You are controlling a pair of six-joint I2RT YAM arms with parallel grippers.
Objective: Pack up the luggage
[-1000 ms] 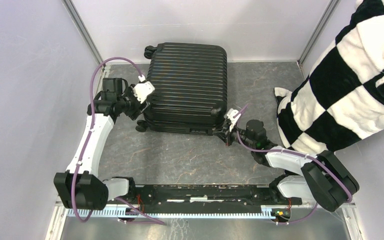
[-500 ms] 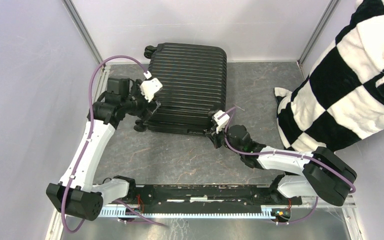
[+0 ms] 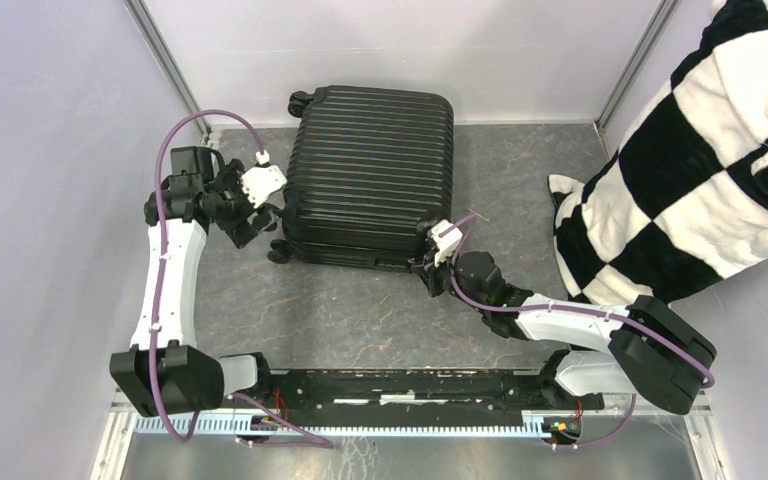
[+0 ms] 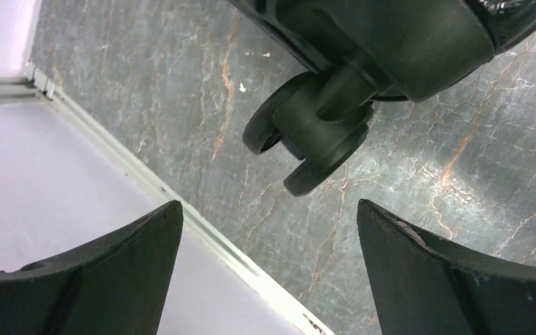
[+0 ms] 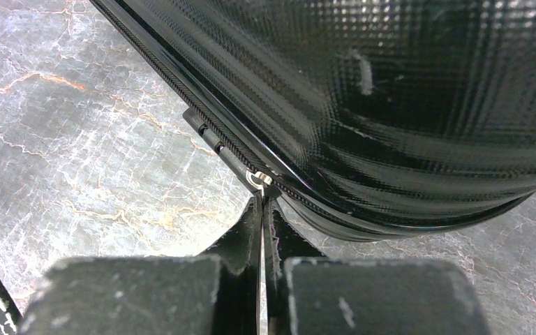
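The luggage (image 3: 375,170) is a large black ribbed hard-shell suitcase lying flat and closed at the back of the table. My left gripper (image 3: 257,222) is open and empty beside its near left corner. In the left wrist view (image 4: 270,204) its fingers frame bare table just short of a black caster wheel (image 4: 307,132). My right gripper (image 3: 430,268) is at the near edge of the luggage. In the right wrist view (image 5: 262,201) it is shut on the zipper pull (image 5: 255,179), right against the shell (image 5: 391,91).
A black-and-white checkered blanket (image 3: 700,150) is heaped at the right side and hangs over the table's right edge. Lilac walls with metal rails (image 3: 165,60) close the left and back sides. Another caster wheel (image 3: 300,100) sticks out at the luggage's far left corner.
My left gripper has drawn back from the luggage's left side toward the left wall. My right gripper slid left along the near edge, then held still. The luggage shifted slightly.
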